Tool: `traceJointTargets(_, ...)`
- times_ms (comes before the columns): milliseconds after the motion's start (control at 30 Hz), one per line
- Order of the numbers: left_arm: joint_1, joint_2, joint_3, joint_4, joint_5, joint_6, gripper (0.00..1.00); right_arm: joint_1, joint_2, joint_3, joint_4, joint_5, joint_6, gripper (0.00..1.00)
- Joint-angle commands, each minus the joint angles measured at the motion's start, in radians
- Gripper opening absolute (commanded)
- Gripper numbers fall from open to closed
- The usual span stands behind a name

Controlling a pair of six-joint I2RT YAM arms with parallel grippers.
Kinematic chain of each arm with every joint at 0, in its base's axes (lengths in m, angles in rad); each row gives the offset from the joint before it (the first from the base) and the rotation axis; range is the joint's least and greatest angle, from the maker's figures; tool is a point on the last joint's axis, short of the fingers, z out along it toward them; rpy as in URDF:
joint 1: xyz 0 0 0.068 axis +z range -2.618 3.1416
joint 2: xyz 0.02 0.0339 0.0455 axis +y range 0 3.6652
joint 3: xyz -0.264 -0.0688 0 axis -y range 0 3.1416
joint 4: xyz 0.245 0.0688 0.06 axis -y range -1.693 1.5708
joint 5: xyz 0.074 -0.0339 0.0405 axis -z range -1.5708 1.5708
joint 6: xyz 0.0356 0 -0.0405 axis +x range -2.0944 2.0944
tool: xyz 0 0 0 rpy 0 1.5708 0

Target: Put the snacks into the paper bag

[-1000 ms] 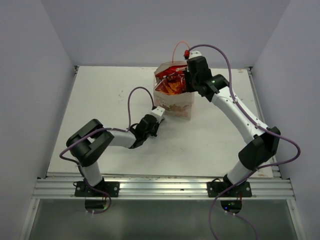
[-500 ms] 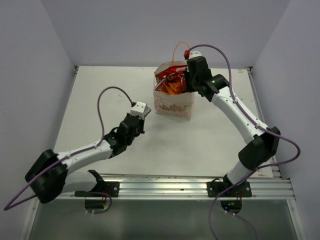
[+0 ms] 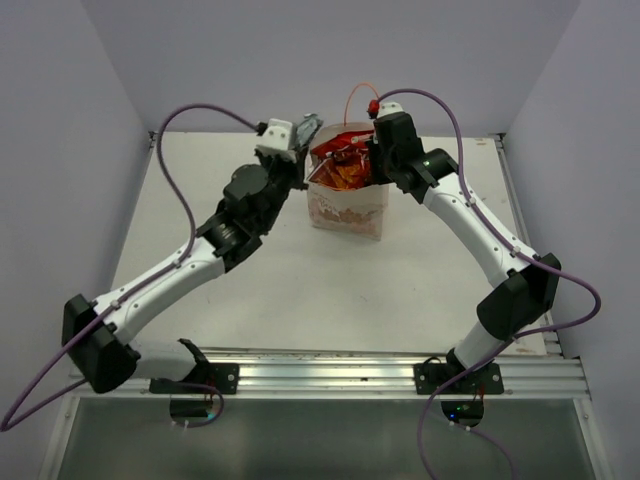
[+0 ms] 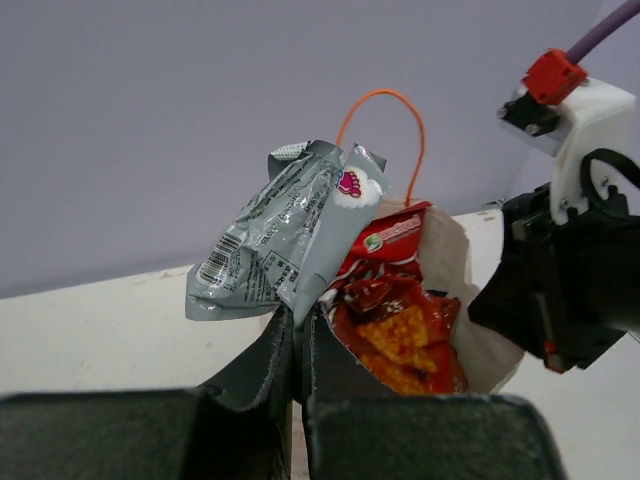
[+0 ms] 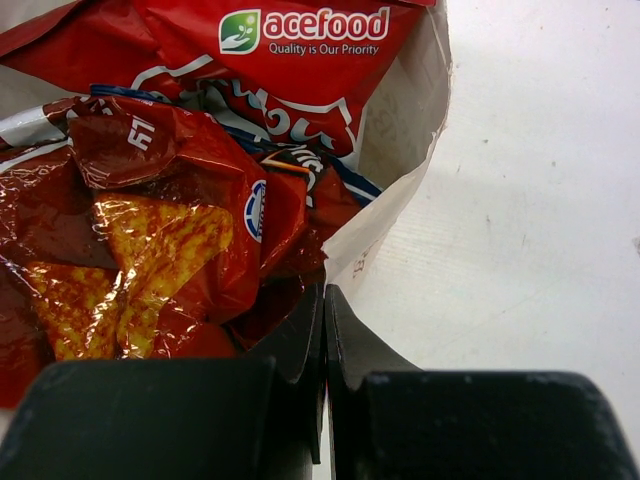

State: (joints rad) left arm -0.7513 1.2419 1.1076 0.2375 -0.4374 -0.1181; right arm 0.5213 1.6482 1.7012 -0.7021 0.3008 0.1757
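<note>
The paper bag [image 3: 347,205] stands upright at the back middle of the table, its orange handle [image 4: 385,95] up. Inside it show the red-orange chips bag [image 5: 150,240] and the red-white chips bag [image 5: 300,50]. My left gripper [image 4: 298,315] is shut on the silver foil packet [image 4: 285,235] and holds it in the air just left of the bag's mouth [image 3: 300,130]. My right gripper [image 5: 325,295] is shut on the bag's right rim [image 5: 410,130]. No blue or green-white packet shows.
The white table [image 3: 420,270] is walled by purple panels at the back and both sides. An aluminium rail [image 3: 330,375] runs along the near edge. My right wrist [image 4: 570,270] hangs close beside the bag's mouth, opposite the left gripper.
My left arm has swung from low by the bag's front-left corner up and back to the bag's left top, now carrying the silver packet. The right arm and the bag have not moved.
</note>
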Motion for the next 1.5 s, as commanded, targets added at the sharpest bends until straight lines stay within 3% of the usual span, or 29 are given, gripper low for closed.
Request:
traceJointTargets(0, 0.012, 0.195, 0.218, 0.011, 0.214, 0.048, 0.0, 0.003, -0.041, 0.006, 0.026, -0.022, 0.011, 0.0)
traceJointTargets(133, 0.013, 0.323, 0.327, -0.05, 0.275, 0.008, 0.0, 0.002, -0.048, 0.012, 0.02, -0.012, 0.001, 0.0)
traceJointTargets(367, 0.015, 0.398, 0.351, -0.099, 0.336, -0.009, 0.0, 0.002, -0.067, -0.005, 0.027, 0.003, -0.008, 0.0)
traceJointTargets(400, 0.013, 0.415, 0.382, -0.115, 0.354, -0.009, 0.18, 0.003, -0.065, -0.006, 0.029, 0.001, -0.004, 0.0)
traceJointTargets(433, 0.015, 0.422, 0.4, -0.145, 0.356, -0.005, 0.5, 0.003, -0.062, -0.006, 0.029, -0.002, -0.001, 0.0)
traceJointTargets(467, 0.013, 0.426, 0.417, -0.153, 0.344, -0.005, 0.9, 0.003, -0.059, -0.006, 0.03, -0.008, 0.001, 0.0)
traceJointTargets(500, 0.013, 0.412, 0.429, -0.152, 0.309, -0.006, 0.99, 0.003, -0.059, -0.006, 0.03, -0.008, 0.004, 0.0)
traceJointTargets(633, 0.012, 0.346, 0.449, -0.103, 0.166, 0.026, 1.0, 0.003, -0.06, -0.012, 0.033, -0.003, 0.002, 0.0)
traceJointTargets(800, 0.036, 0.367, 0.532, -0.182, -0.04, 0.091, 1.0, 0.003, -0.059, -0.014, 0.041, -0.006, 0.004, 0.0)
traceJointTargets(900, 0.105, 0.467, 0.65, -0.459, -0.014, 0.019, 0.95, 0.003, -0.054, -0.014, 0.041, -0.008, 0.007, 0.0)
traceJointTargets(967, 0.151, 0.499, 0.667, -0.51, 0.031, -0.015, 0.86, 0.003, -0.054, -0.015, 0.042, -0.008, 0.005, 0.0)
traceJointTargets(1167, 0.219, 0.586, 0.751, -0.733, 0.104, -0.13, 0.93, 0.003, -0.048, -0.011, 0.042, -0.006, 0.004, 0.0)
traceJointTargets(1467, 0.219, 0.597, 0.703, -0.731, 0.169, -0.155, 0.94, 0.003, -0.047, -0.012, 0.042, -0.009, 0.008, 0.0)
